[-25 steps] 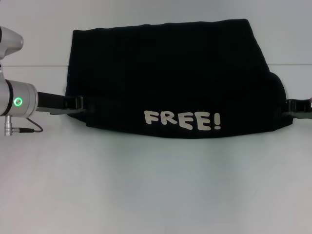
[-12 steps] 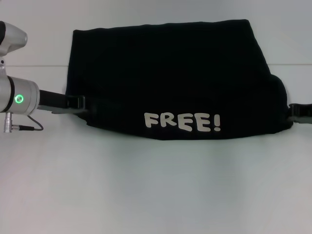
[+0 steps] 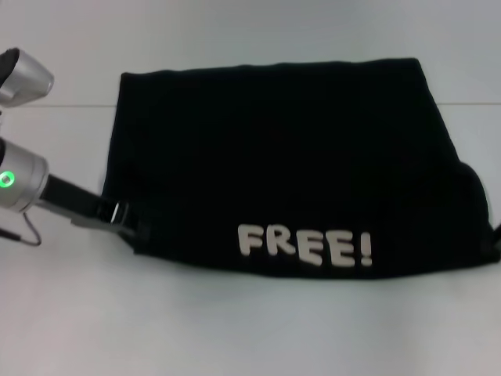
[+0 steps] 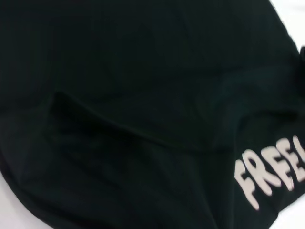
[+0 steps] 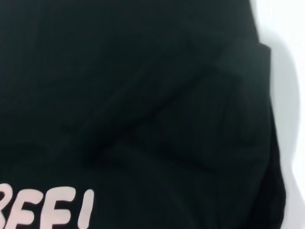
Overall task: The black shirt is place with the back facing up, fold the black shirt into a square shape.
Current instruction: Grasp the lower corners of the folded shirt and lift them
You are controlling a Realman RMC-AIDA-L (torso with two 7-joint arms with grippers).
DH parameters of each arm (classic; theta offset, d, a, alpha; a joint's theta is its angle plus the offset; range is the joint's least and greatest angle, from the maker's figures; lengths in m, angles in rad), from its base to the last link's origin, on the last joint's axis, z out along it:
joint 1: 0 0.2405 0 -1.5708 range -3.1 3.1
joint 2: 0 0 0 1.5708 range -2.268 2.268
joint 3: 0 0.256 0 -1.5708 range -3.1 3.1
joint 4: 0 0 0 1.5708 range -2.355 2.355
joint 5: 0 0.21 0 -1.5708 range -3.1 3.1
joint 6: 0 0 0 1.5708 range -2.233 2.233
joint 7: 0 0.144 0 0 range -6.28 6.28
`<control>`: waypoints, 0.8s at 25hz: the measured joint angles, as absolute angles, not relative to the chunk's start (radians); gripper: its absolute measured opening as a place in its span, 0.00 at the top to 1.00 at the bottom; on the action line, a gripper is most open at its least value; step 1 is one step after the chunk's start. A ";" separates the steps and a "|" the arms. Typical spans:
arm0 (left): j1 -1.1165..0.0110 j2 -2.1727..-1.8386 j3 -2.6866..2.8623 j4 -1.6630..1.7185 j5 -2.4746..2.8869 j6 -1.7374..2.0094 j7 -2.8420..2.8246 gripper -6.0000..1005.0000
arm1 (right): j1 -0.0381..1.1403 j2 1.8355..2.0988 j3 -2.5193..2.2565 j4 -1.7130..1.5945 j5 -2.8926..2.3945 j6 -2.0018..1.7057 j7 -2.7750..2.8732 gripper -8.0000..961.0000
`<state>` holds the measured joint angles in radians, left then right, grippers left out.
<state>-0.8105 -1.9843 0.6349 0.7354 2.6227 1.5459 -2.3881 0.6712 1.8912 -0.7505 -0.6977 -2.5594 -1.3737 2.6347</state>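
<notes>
black shirt point(image 3: 290, 149): soft matt cloth, fine weave, loose creases in wrist views | "FREE!" print point(image 3: 305, 246): flat off-white, smooth, matt | table point(image 3: 235, 329): smooth white surface, faint sheen | left arm point(image 3: 19, 176): brushed silver metal, satin gloss | left gripper point(image 3: 125, 219): black, matt, hard-looking, prob. plastic

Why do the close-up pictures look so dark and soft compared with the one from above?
Both wrist views are filled almost wholly by the black shirt, which swallows light; folds show only faintly and the white print looks smeared. In the head view the pale table lights the scene evenly, with soft shadow under the shirt's near edge.
</notes>
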 joint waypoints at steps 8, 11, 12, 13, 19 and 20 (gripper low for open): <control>-0.729 -1.992 0.670 0.850 2.674 1.763 -2.369 0.99 | 0.546 1.930 -0.739 -0.888 -2.560 -1.612 2.647 0.94; -0.712 -1.992 0.669 0.864 2.683 1.824 -2.350 0.99 | 0.509 1.943 -0.735 -0.928 -2.561 -1.673 2.643 0.94; -0.708 -1.992 0.669 0.867 2.690 1.835 -2.344 0.99 | 0.496 1.945 -0.735 -0.934 -2.560 -1.700 2.641 0.94; -0.705 -1.992 0.669 0.869 2.699 1.843 -2.340 0.99 | 0.496 1.945 -0.735 -0.934 -2.560 -1.700 2.641 0.94; -0.699 -1.995 0.671 0.868 2.725 1.891 -2.317 0.99 | 0.474 1.958 -0.735 -0.931 -2.561 -1.748 2.638 0.93; -0.698 -1.995 0.671 0.869 2.730 1.895 -2.316 0.99 | 0.473 1.961 -0.735 -0.929 -2.561 -1.751 2.638 0.93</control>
